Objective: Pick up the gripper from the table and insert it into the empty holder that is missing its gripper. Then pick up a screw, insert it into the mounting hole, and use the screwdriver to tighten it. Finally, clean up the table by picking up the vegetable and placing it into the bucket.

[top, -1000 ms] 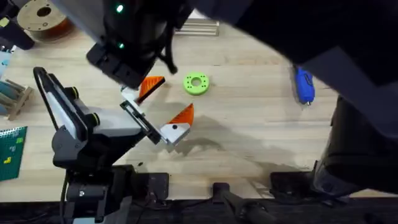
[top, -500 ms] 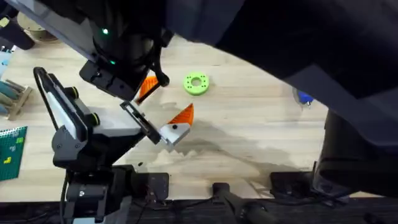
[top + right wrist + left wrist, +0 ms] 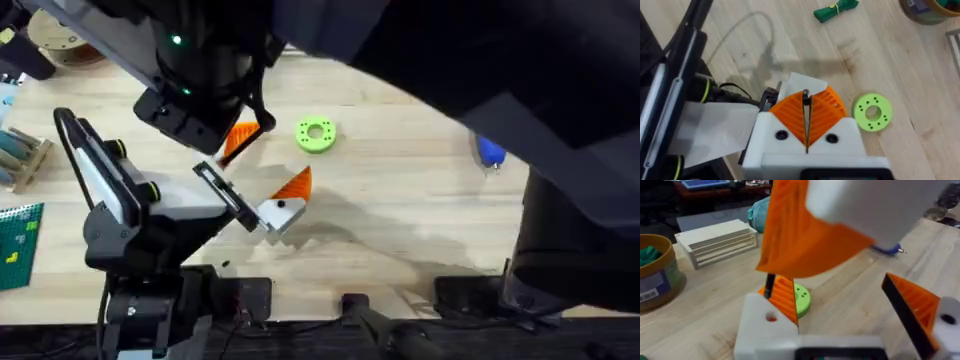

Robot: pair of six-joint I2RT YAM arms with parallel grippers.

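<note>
The wide wooden table is seen under both arms. The right arm is reached across the middle, large and dark below the overhead camera, and the left arm is stretched forward from its base. The left gripper is held low over the table with its two orange wedge fingers spread wide. The right gripper is placed directly above one of those fingers; its own orange pads are pressed together on a thin dark rod, which is pointed down at the white mount of that finger. Whether the rod touches the mount cannot be told. The bucket is stood at the far left part of the table, near a white slotted block. The screwdriver is laid far to the right, half covered by the right arm. A lime-green ring is laid just beside the left gripper. The vegetable is laid flat on the table, near the bucket but apart from it.
</note>
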